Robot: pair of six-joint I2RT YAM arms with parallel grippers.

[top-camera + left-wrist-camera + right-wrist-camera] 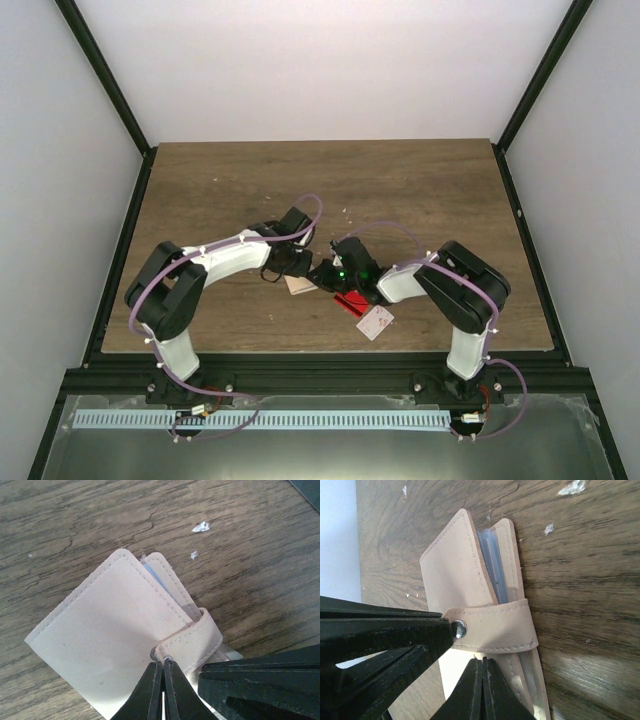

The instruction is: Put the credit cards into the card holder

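The beige card holder [299, 285] lies folded on the wooden table between both arms. Its tab [192, 640] wraps round the edge, and the metal snap [458, 629] sits on the flap. A blue card edge [492, 565] shows between its leaves. My left gripper [162, 665] is shut, its tips pinching the snap end of the tab. My right gripper [482, 662] is also shut, its tips resting on the holder [455, 565] just below the tab. A red card [350, 302] and a white card with red marks [375, 322] lie on the table under the right arm.
The two grippers nearly touch over the holder; the right one shows as a black block [260, 680] in the left wrist view. Black frame rails [120, 250] border the table [420, 190]. Small white flecks [201, 527] lie on the wood.
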